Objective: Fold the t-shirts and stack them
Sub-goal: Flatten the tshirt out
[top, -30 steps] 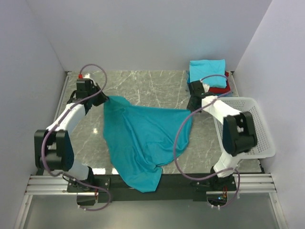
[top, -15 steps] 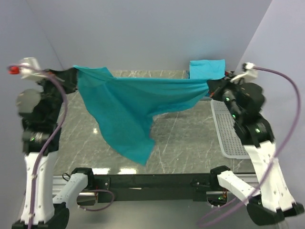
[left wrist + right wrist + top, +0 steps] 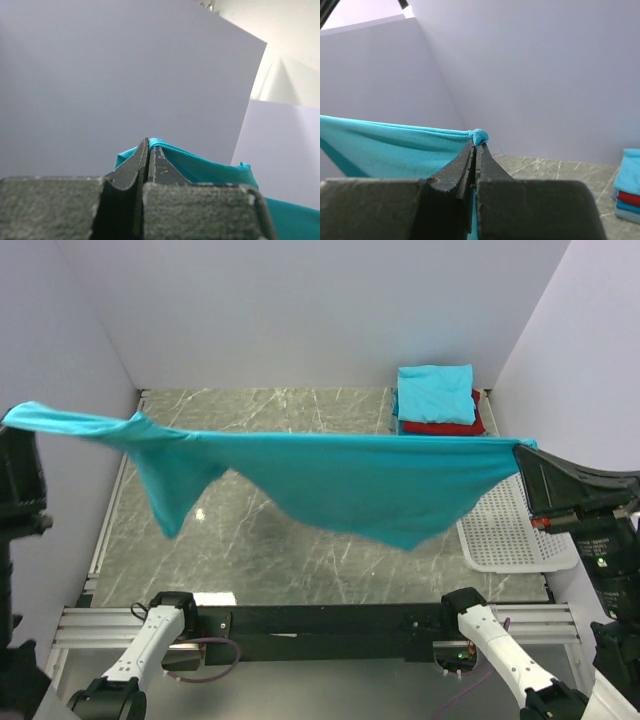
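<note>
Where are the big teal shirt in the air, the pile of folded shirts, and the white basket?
teal shirt (image 3: 380,480), top external view, middle of the stretched cloth.
pile of folded shirts (image 3: 436,392), top external view, the light teal shirt on top.
white basket (image 3: 505,535), top external view, its bare lattice floor.

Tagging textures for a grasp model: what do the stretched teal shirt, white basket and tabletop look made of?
The teal shirt: soft matte knit cloth, fine weave visible, sagging mid-span. The basket: probably plastic, white perforated lattice. The tabletop: marble-look, grey veined, glossy reflections.
</note>
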### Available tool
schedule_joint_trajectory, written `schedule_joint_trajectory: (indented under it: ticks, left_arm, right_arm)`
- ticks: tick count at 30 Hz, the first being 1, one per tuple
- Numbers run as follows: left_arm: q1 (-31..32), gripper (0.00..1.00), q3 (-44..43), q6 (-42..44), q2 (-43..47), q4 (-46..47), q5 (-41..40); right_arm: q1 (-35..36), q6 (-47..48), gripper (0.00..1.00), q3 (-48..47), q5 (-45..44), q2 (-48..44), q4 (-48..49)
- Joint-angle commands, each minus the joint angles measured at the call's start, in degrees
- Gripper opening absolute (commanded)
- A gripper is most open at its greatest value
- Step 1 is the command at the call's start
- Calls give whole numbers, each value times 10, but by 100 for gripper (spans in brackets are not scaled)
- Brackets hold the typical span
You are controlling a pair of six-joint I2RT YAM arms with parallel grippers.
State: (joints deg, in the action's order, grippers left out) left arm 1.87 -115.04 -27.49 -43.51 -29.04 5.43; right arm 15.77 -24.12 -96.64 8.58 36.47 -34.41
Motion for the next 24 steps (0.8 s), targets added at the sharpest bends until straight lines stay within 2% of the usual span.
schedule_joint_trajectory:
  ticks: [1, 5, 11, 15, 16, 19, 20, 21, 22, 23, 24]
  left_arm:
    - [0, 0, -12, 34, -11, -19, -12]
    - [-1, 0, 38, 45, -25, 16, -21]
    - [0, 0, 191, 74, -107, 108, -95]
    - [-1, 0, 334, 105, -211, 208, -134]
    - [-1, 0, 359, 111, -231, 263, -136]
    - [-1, 3, 416, 120, -332, 325, -127]
    - [-1, 21, 426, 122, -360, 334, -125]
    - [-1, 33, 426, 120, -420, 340, -127]
    - [-4, 37, 421, 118, -452, 339, -126]
    - [-5, 53, 413, 111, -483, 329, -127]
    - [-10, 57, 390, 102, -540, 318, -122]
  right_arm:
    - [0, 10, 0, 1, 15, 11, -26]
    - [0, 7, 0, 24, 8, 30, -10]
    - [0, -13, 0, 119, -24, 97, 64]
    - [0, -21, 0, 182, -45, 201, 121]
    - [1, -22, 0, 209, -49, 223, 136]
    - [-1, -30, 0, 259, -58, 324, 214]
    - [-2, -28, 0, 264, -53, 384, 230]
    - [-3, -26, 1, 262, -50, 417, 244]
    - [-2, -19, 13, 251, -43, 452, 254]
    - [-3, -8, 26, 237, -31, 529, 254]
    - [-2, -1, 39, 192, -22, 569, 248]
